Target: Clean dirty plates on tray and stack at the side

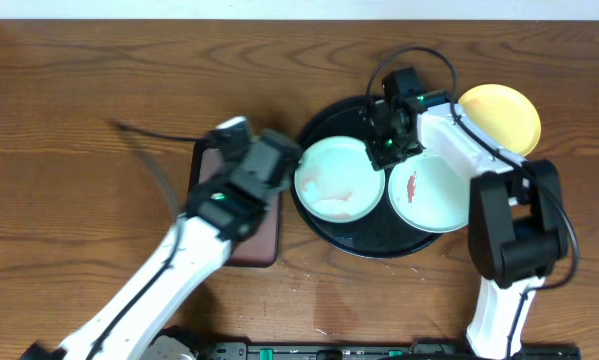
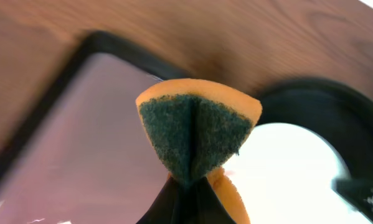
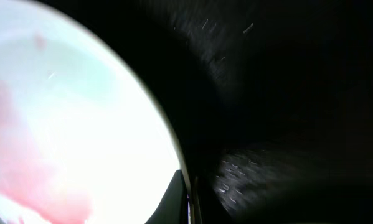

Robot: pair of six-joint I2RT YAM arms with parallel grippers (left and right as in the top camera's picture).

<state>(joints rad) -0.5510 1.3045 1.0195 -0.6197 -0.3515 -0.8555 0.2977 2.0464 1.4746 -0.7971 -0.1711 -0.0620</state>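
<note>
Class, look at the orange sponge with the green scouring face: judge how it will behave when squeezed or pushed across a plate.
Probably soft and springy: the sponge is folded in half where the left hand pinches it. Likely light, since it sticks out unsupported. The rough green face should grip rather than slide.

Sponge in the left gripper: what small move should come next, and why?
Probably carry the sponge sideways and down onto the left mint plate. The left gripper is shut on the sponge above the maroon tray, beside that plate, which shows pink smears. The right gripper appears to pinch its rim, so it seems steadied for wiping.
</note>
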